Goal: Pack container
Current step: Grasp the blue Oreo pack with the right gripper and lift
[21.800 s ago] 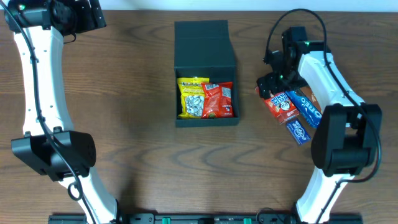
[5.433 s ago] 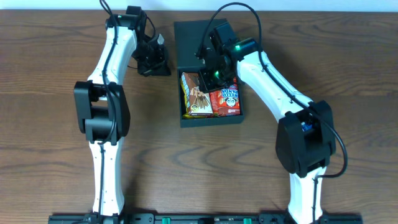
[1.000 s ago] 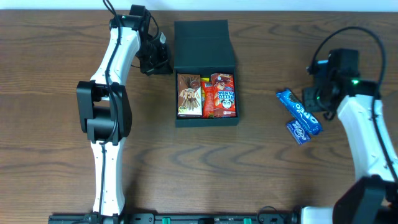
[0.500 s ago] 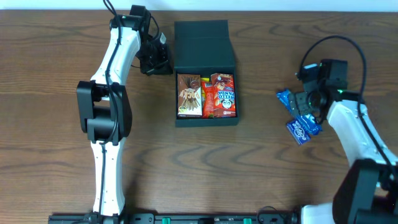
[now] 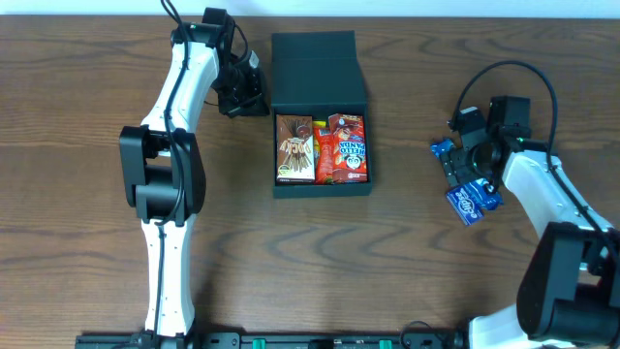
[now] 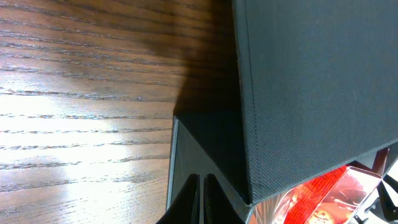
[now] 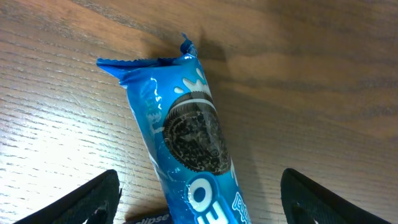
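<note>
The dark teal container (image 5: 322, 188) sits mid-table with its flap lid (image 5: 319, 66) laid open behind it. Inside stand a brown packet (image 5: 295, 147) and red packets (image 5: 342, 150). My left gripper (image 5: 258, 100) is shut and empty, its tips (image 6: 202, 182) against the container's left outer wall (image 6: 298, 93) near the hinge. My right gripper (image 5: 465, 160) is open and hovers low over a blue Oreo packet (image 7: 186, 143) lying on the table. That packet lies between the two fingers (image 7: 93, 199), untouched. Both its ends show from overhead.
A smaller blue Eclipse packet (image 5: 470, 204) lies just in front of the Oreo packet, its edge (image 7: 149, 219) showing by the right gripper's left finger. A red packet (image 6: 317, 199) peeks out under the lid. The table's back edge runs close behind the lid.
My right gripper has moved left and down over the Oreo packet, and its jaws stand narrower than a second ago. The left arm and the container have not moved in that second.
</note>
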Robot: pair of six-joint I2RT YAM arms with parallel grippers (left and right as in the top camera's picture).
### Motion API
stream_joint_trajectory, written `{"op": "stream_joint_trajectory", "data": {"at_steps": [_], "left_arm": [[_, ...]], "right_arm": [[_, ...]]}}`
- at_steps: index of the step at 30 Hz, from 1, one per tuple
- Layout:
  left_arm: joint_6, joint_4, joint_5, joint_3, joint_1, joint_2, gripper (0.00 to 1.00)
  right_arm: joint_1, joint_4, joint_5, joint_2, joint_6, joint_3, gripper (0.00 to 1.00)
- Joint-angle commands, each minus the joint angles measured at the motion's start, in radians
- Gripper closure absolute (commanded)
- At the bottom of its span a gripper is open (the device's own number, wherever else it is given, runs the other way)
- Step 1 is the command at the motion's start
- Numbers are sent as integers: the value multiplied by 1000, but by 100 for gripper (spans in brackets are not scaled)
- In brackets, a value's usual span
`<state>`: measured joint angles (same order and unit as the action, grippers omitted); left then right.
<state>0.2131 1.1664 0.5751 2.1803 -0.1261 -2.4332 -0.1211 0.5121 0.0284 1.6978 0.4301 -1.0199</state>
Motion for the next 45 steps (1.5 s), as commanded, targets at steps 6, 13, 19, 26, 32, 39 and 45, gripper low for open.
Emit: {"op": "stream_joint_trajectory", "data": {"at_steps": [6,13,19,26,32,39,45], "left_arm": [[0,6,-9,-1,1,-17,94],[0,8,-9,-1,1,-17,94],[0,8,-9,-1,1,-17,94],[0,8,-9,-1,1,-17,94],[1,8,-9,-1,1,-17,94],[1,11,-8,-1,1,-17,94],[1,19,-6,-1,1,-17,94]], "right_arm": [[4,-1,18,83,47,3,20],[3,-16,22,117,47,3,35],[3,-24,25,126,47,3,46],[3,-26,25,126,47,3,53],[3,-27,25,126,47,3,57],[3,-44,25,126,45,2,61],[3,-86,25,126,-47,-6,65]]}}
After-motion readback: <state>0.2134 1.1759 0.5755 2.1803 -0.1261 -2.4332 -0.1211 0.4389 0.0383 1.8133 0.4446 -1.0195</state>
